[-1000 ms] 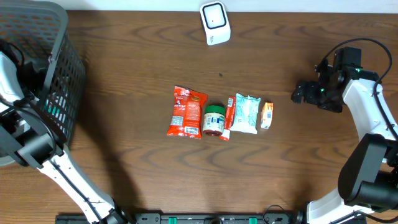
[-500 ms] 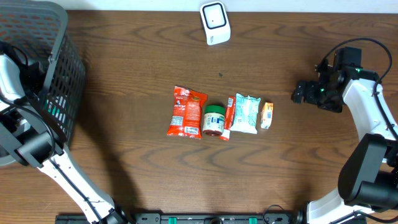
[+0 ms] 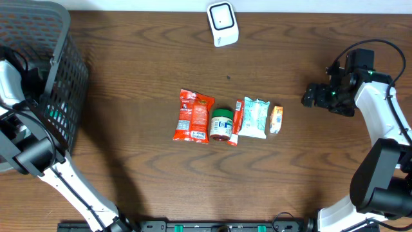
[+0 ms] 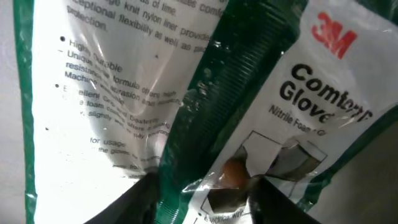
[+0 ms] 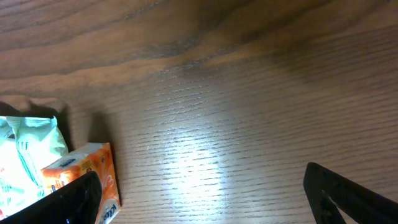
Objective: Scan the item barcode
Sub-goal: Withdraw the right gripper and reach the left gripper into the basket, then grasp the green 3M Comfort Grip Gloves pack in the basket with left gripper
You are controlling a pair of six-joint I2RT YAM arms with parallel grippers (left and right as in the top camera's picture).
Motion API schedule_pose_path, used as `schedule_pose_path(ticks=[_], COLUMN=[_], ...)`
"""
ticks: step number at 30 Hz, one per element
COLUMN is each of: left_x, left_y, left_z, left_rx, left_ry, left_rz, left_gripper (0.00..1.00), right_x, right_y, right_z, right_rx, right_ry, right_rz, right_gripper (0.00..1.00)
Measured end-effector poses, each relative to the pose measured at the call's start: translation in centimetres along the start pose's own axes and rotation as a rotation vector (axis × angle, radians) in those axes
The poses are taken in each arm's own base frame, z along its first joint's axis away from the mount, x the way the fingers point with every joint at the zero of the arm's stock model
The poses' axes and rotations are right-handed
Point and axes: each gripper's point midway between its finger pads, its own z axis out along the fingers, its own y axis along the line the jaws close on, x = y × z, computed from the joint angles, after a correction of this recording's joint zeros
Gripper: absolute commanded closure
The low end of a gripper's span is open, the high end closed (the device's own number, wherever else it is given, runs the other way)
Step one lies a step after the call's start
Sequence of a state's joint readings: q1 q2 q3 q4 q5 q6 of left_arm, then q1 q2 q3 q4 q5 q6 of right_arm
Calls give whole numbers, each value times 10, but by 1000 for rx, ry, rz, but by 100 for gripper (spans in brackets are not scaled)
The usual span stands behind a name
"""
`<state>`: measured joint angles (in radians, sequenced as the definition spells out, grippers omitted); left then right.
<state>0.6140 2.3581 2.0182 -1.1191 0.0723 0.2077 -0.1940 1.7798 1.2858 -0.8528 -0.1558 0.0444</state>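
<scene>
A: Green-and-white glove packet (image 4: 249,68) fills your left wrist view. Where is it?
B: Inside the basket (image 3: 71,58), straddled by your left gripper (image 4: 202,196); whether it pinches, you cannot tell. Your right gripper (image 5: 200,174) hangs spread above the counter (image 5: 249,74), near the orange box (image 5: 81,162).
</scene>
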Motion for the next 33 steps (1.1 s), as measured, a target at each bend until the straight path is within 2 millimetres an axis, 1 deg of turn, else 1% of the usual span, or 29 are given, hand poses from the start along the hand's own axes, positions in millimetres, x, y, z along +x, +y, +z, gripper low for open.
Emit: schedule_pose_path(ticks=[1,2,5,10,13,14,17,19,20,22,28,31,33], left_x=[0,0,0,-3,-6,-7,-7,-8,-8,-6,0,2,0], left_y=[0,-1,-5,-5,-4,-4,-5,-7,-8,-12,-25,-22,-17], left_z=[0,0,-1,-8,-21,-27,-43,-48,-48,-40,-14,-3,-3], left_rx=[3,6,8,5,1,-1,-4,-7,-7,-7,-57,-80,-100], left_ry=[0,1,1,-23,-52,-65,-92,-109,-108,-100,-76,-75,-87], left_rz=[-3,-5,5,7,7,7,9,20,22,44,100,101,97], left_gripper=[29,25,18,14,12,10,8,8,7,7,7,7,7], right_x=[0,0,0,0,0,0,0,0,0,0,0,0,0], right_y=[0,0,0,0,0,0,0,0,0,0,0,0,0], right_z=[0,0,0,0,0,0,0,0,0,0,0,0,0], right_rx=[0,0,0,0,0,0,0,0,0,0,0,0,0], right_ry=[0,0,0,0,0,0,0,0,0,0,0,0,0], right_rz=[0,0,0,0,0,0,0,0,0,0,0,0,0], right_gripper=[1,1,1,1,1,1,1,1,1,1,1,1,1])
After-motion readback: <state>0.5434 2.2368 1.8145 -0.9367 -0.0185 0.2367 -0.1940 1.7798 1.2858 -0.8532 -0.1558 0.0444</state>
